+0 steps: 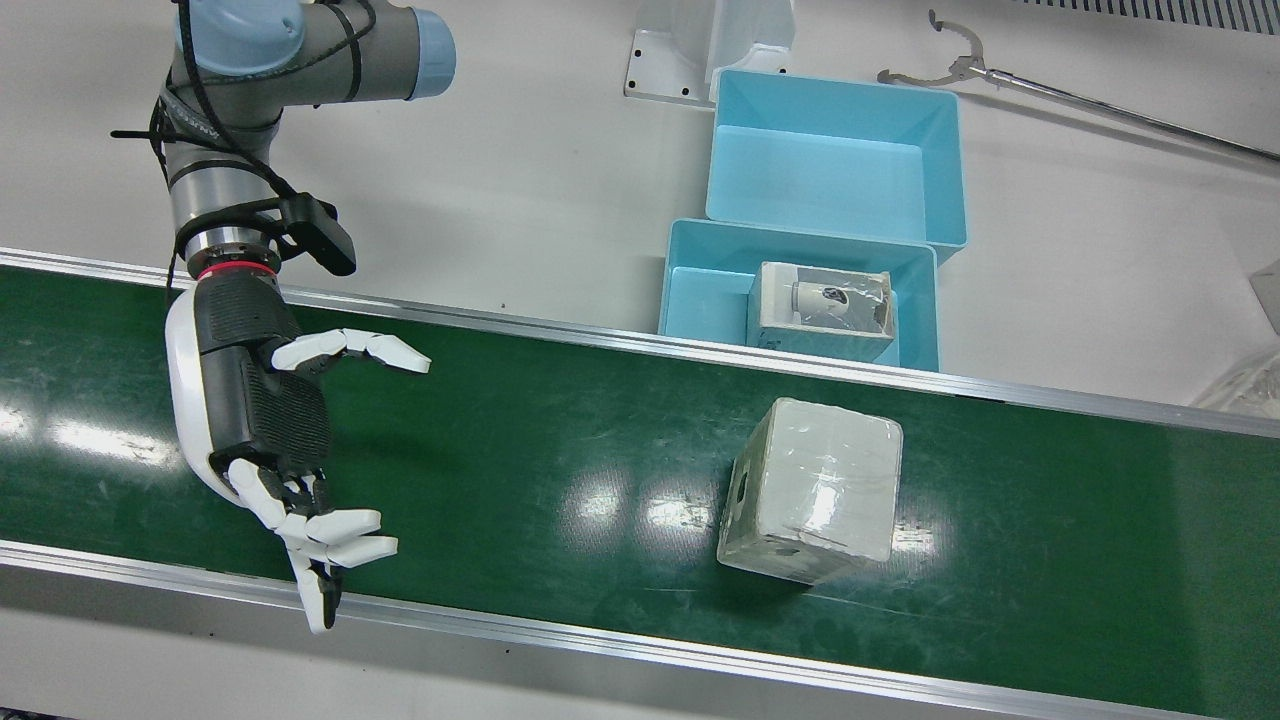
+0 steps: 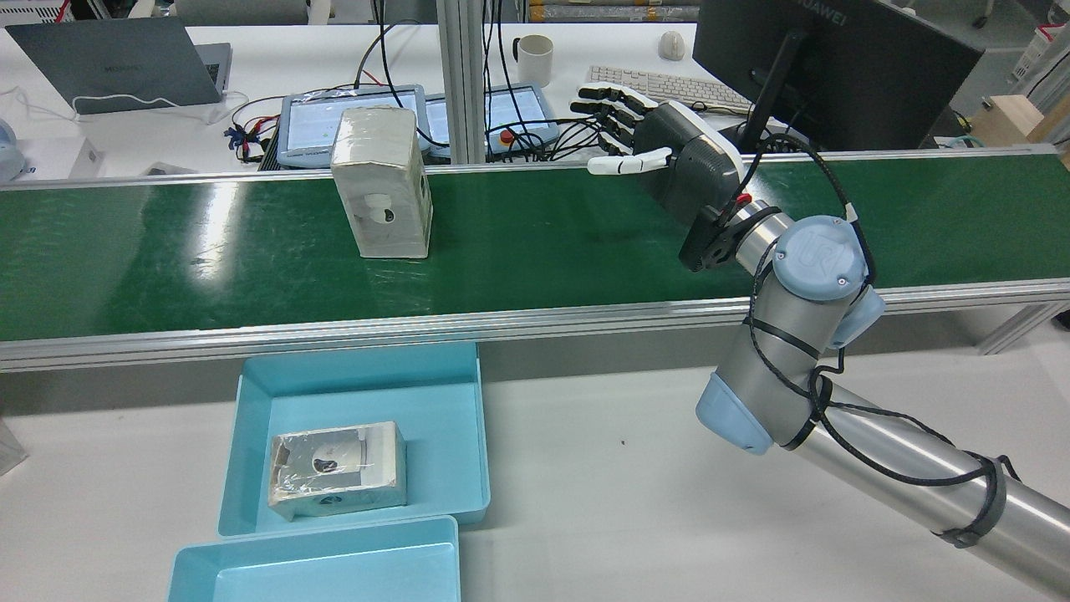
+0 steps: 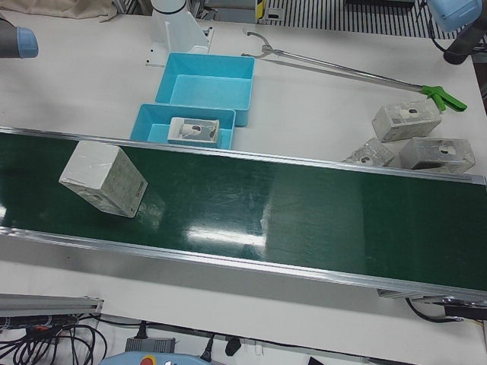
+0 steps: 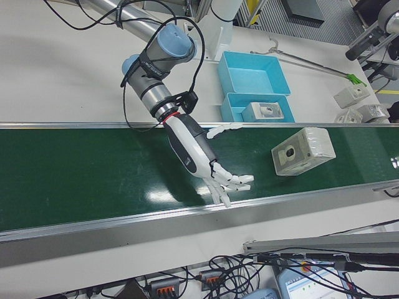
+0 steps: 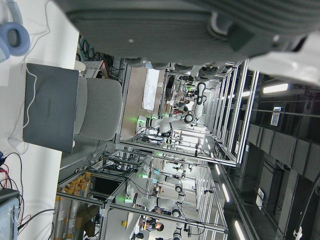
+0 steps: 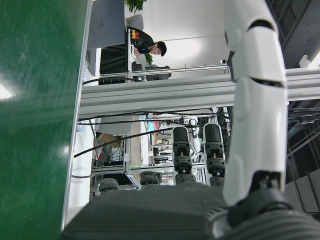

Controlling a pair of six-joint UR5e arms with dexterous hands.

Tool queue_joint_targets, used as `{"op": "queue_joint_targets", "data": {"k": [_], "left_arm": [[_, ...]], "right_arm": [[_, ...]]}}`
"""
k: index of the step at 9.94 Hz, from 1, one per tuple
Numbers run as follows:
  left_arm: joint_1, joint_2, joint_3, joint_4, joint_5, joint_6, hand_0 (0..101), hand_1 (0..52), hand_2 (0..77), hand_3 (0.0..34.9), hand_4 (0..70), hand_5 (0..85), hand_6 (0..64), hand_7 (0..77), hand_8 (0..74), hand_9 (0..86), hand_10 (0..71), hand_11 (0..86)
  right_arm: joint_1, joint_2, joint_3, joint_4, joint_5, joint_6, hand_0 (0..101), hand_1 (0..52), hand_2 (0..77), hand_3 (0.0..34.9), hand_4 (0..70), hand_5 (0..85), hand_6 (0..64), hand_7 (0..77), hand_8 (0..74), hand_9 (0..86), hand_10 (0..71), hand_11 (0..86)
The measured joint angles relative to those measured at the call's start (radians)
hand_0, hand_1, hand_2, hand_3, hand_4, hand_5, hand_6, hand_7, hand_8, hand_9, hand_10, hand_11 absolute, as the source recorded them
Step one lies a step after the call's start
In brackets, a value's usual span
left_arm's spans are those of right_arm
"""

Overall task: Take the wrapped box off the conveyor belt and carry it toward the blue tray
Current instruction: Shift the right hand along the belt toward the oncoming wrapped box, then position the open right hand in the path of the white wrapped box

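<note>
The wrapped box stands on the green conveyor belt; it also shows in the rear view, the left-front view and the right-front view. My right hand hovers over the belt with fingers spread, empty, well to the side of the box with a wide gap between them. The blue tray lies beside the belt, near the box, and holds another wrapped box. Only the palm of my left hand shows; its fingers are hidden.
A second, empty blue tray touches the first on its far side from the belt. A long grabber tool lies on the white table. Three wrapped boxes sit on the table by the belt's other end.
</note>
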Motion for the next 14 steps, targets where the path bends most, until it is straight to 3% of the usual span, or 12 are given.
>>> {"op": "queue_joint_targets", "data": {"k": [3, 14], "left_arm": [[0.000, 0.000, 0.000, 0.000, 0.000, 0.000, 0, 0.0, 1.1, 0.0, 0.0, 1.1, 0.0, 0.5, 0.5, 0.0, 0.5, 0.0], [0.000, 0.000, 0.000, 0.000, 0.000, 0.000, 0, 0.0, 1.1, 0.0, 0.0, 1.1, 0.0, 0.5, 0.5, 0.0, 0.5, 0.5]], "right_arm": [[0.020, -0.034, 0.024, 0.002, -0.027, 0.006, 48, 15.3, 18.5, 16.8, 10.9, 25.6, 3.3, 20.7, 0.0, 2.7, 0.0, 1.6], [0.017, -0.040, 0.038, 0.001, -0.036, 0.006, 48, 16.9, 20.2, 16.1, 12.0, 26.7, 4.4, 23.5, 0.0, 3.3, 0.0, 1.6]]}}
